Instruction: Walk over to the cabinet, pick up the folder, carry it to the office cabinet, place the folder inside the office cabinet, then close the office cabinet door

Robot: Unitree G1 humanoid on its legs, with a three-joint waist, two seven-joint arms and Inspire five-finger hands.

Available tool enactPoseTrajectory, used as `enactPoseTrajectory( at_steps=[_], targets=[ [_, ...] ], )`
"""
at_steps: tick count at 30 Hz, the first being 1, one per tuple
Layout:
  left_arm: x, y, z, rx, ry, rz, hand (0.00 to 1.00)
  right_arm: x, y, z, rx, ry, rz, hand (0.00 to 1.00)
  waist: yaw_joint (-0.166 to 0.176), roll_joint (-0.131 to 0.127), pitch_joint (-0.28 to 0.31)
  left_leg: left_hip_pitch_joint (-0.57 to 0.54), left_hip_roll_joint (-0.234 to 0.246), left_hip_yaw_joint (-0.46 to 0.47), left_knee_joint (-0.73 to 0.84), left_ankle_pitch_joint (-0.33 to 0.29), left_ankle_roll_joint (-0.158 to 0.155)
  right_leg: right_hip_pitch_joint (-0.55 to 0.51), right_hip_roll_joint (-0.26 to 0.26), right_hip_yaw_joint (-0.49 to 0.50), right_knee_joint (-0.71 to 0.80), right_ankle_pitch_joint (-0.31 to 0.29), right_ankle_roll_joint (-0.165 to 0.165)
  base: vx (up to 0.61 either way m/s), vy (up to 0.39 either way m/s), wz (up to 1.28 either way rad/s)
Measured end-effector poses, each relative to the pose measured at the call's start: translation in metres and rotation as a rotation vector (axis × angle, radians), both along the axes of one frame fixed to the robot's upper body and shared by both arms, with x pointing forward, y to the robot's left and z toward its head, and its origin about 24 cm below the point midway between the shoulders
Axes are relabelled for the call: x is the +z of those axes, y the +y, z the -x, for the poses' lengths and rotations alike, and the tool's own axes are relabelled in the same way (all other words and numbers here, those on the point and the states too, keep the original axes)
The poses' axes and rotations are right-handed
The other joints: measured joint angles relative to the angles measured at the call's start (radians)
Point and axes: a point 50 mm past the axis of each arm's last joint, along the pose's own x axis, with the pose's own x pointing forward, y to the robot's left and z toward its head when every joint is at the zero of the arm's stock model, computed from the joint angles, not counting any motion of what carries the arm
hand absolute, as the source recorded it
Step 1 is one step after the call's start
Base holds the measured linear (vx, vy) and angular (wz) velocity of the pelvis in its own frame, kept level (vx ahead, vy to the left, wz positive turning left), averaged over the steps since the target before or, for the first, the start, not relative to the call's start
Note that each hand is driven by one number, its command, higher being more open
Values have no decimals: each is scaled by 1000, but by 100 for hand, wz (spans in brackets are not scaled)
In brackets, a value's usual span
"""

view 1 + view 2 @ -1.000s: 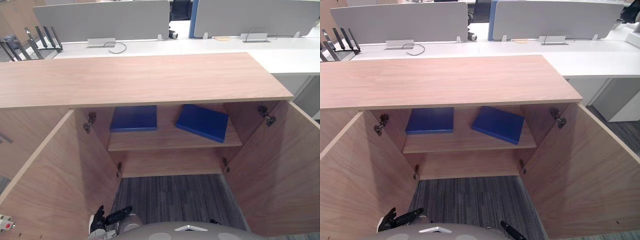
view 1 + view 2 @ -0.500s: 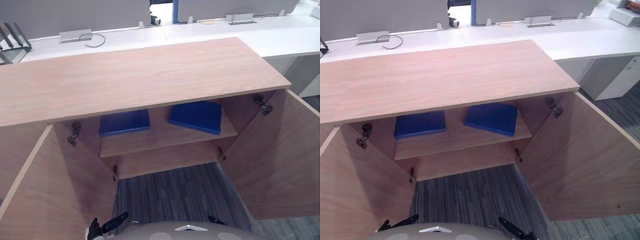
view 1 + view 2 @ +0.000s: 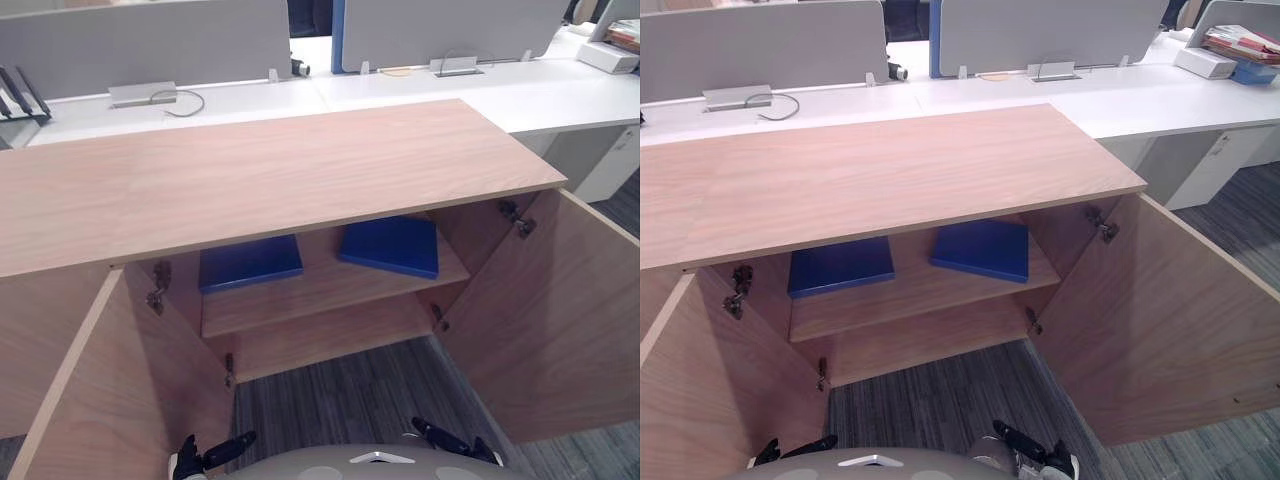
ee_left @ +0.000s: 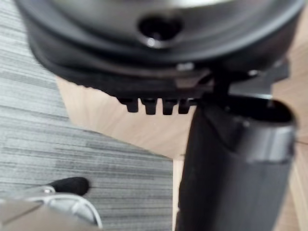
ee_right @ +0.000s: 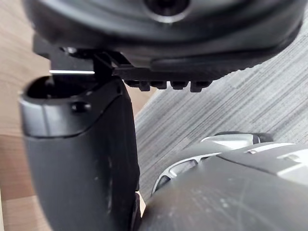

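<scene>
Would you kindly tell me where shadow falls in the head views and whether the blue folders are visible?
Left eye view: the cabinet top shades the shelf, yet the left blue folder and right blue folder show plainly. Right eye view: the shelf is dimmer than the bright white desk.

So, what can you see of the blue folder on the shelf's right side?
The right blue folder is flat, closed and dark blue, with a matte cover. It lies flat on the wooden shelf inside the open cabinet, turned slightly askew to the shelf's front edge, its far end hidden under the cabinet's top. It lies apart from the left blue folder; nothing else touches it.
</scene>
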Motion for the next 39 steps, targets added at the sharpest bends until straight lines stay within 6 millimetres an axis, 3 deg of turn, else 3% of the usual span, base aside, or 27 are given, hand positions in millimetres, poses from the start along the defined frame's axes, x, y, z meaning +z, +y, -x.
enactPoseTrajectory(
  at_steps=[2, 3, 5, 7, 11, 17, 24, 28, 31, 34, 39],
  targets=[
    [1, 7, -1, 4, -2, -18, 100, -1, 10, -2, -1, -2, -11, 100, 0, -37, 9, 4, -7, -12, 2, 6, -25, 24, 29, -6, -151, 40, 26, 5, -175, 7],
    [1, 6, -1, 16, 0, -15, 100, -1, 9, -3, 6, -2, -10, 100, 3, -39, 9, 13, -2, -13, -2, 8, -31, 41, 33, -8, -167, 29, 36, 34, -194, 7],
    [-1, -4, 2, 71, -7, 11, 100, 3, 0, -8, 36, -17, 21, 100, 0, -3, 14, 13, 34, -29, -14, 22, -54, 66, 69, -49, -197, 22, 26, 35, -180, 15],
    [-1, -8, 4, 111, -13, 19, 100, 5, -2, -11, 84, -21, 48, 100, 2, 10, 7, 1, 58, -49, -23, 31, -70, 77, 92, -80, -214, 15, 16, 8, -151, 32],
    [0, -5, 5, 145, -23, 10, 100, 12, 7, -30, 200, -82, 68, 100, 7, 5, -1, -55, 100, -113, -35, 60, -96, 82, 131, -145, -240, 5, -2, 26, -136, 41],
    [2, 0, -6, 58, -34, -11, 100, 34, 16, -62, 317, -247, 135, 100, 6, 0, 4, -114, 116, -166, -13, 73, -100, 89, 130, -221, -240, -10, -11, 57, -61, 38],
    [4, 1, -16, -174, -27, -51, 100, 94, 17, -109, 648, -534, 422, 100, -1, 6, 10, -108, 102, -140, -32, 73, -100, 77, 128, -194, -257, 3, 0, 0, 31, -10],
    [8, -1, -36, -276, -73, -57, 100, 137, 32, -150, 881, -739, 590, 100, -7, 23, 62, -155, 79, -97, -5, 70, -94, -21, 96, -137, -194, 4, -2, -67, 25, -30],
    [13, -6, -64, -326, -153, -64, 100, 175, 38, -186, 1015, -866, 750, 100, -13, 49, 145, -247, 73, -92, 121, 22, -67, -105, 61, -98, -120, 4, -7, -108, -3, -12],
    [17, -6, -75, -350, -185, -74, 100, 203, 39, -209, 1070, -943, 848, 100, -25, 64, 202, -328, 90, -96, 267, -43, -50, -163, 41, -67, -54, 0, -12, -143, 47, -9],
    [28, -4, -100, -361, -290, -101, 100, 236, 34, -230, 1087, -1014, 967, 100, -26, 66, 284, -453, 105, -119, 464, -122, -17, -258, 0, -32, 61, -15, -11, -201, 89, 3]
  ],
)
